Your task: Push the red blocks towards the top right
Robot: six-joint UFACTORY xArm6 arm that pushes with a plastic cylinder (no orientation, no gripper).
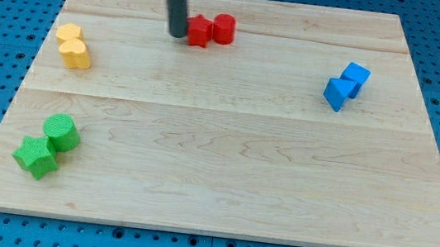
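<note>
Two red blocks lie near the view's top, a little left of centre: a red star-shaped block (200,31) and a red cylinder (224,28) touching it on its right. My tip (178,34) is at the left side of the red star block, right against it. The rod rises straight up out of the view's top.
The wooden board (222,182) lies on a blue pegboard. Two yellow blocks (73,46) sit at the left. A green cylinder (61,132) and a green star (35,156) sit at the lower left. A blue cube and a blue triangular block sit at the right.
</note>
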